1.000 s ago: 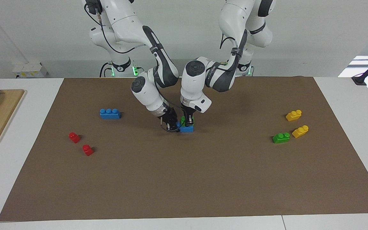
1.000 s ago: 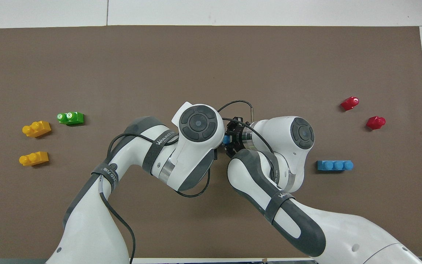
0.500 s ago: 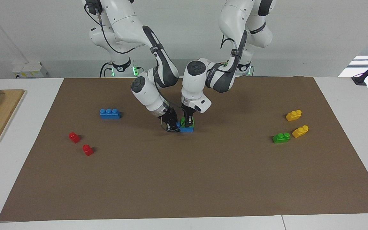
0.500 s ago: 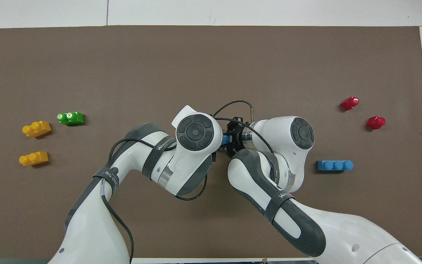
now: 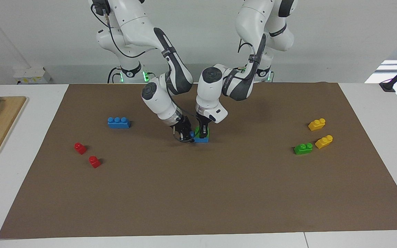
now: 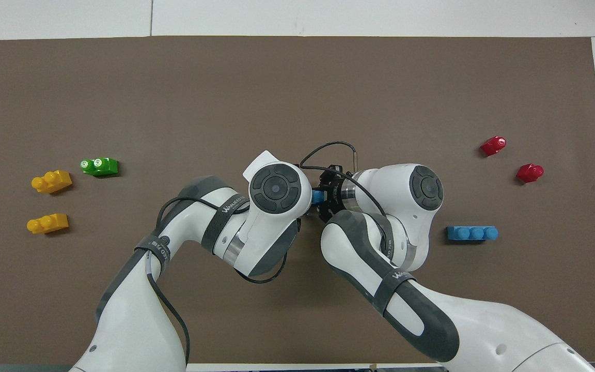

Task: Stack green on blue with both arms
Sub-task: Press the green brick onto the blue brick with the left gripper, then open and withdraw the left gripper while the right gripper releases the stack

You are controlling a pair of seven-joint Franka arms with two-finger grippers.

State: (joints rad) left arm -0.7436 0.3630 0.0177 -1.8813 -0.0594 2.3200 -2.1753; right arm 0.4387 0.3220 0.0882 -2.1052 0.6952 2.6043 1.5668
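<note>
Unmoved: green (image 5: 206,131) under left hand (image 5: 202,133)

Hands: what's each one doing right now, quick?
Left hand: letting go of the green brick, which sits on the blue brick.
Right hand: at the blue brick's end; grip cannot be told.

Both my arms reach in to mid-table, wrists bent down, grippers almost touching each other. My left gripper (image 5: 202,132) points straight down, fingers letting go of the green brick (image 5: 206,131). My right gripper (image 5: 184,133) comes in tilted from the side, low at the blue brick (image 5: 201,139) end; I can't read its fingers. From overhead the left wrist hides its gripper.
</note>
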